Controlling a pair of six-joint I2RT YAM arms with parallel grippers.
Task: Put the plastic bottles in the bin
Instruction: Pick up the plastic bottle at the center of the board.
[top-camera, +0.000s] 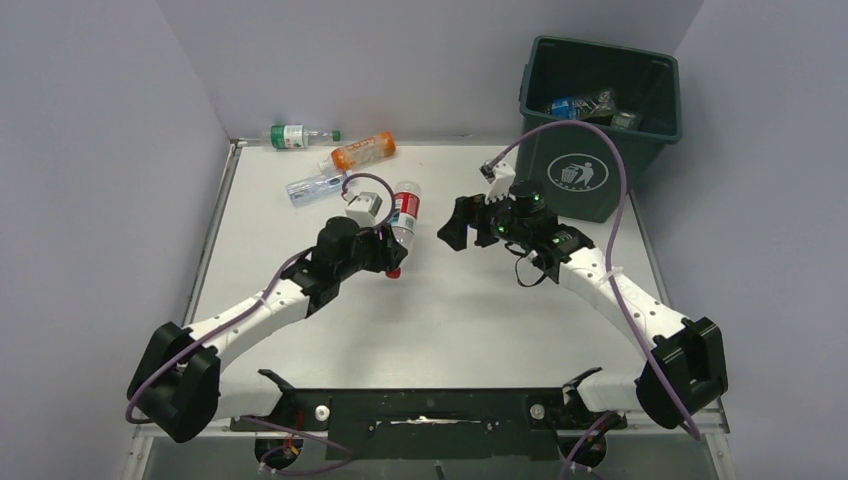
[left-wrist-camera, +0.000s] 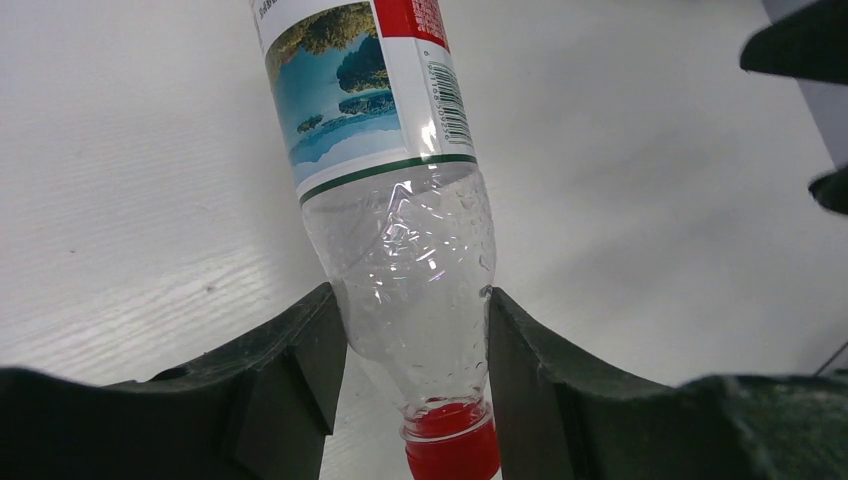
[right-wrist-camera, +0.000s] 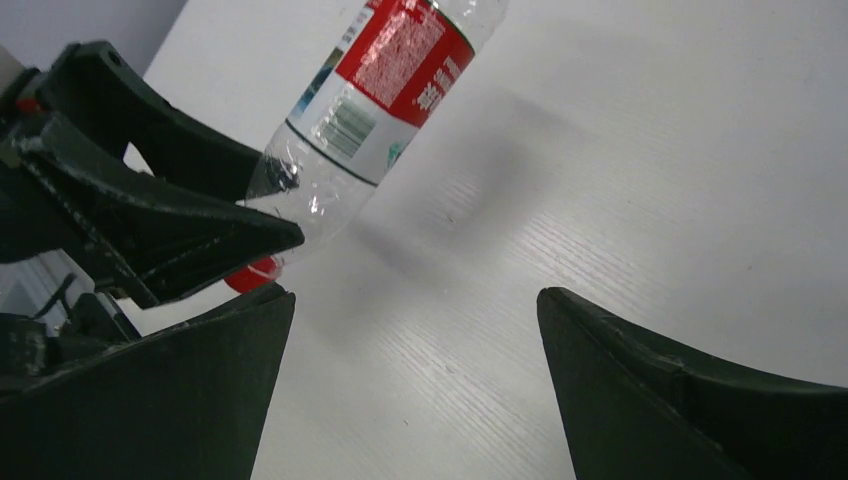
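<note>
Base cut off in the left wrist view, clear crinkled plastic bottle (left-wrist-camera: 390, 200), red-capped, sits pinched at its shoulder in left gripper (left-wrist-camera: 410, 300) near mid-table (top-camera: 450, 320); right gripper (right-wrist-camera: 415, 300) gapes empty; bin (top-camera: 590, 170) contents indistinct.

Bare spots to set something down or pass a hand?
Free: white table between both forearms; far strip between orange plastic bottle and dark green bin. Crowded: far left, green-labelled clear bottle and blue-labelled clear bottle by the orange one; middle, left gripper shut on red-labelled clear bottle, right gripper open.
</note>
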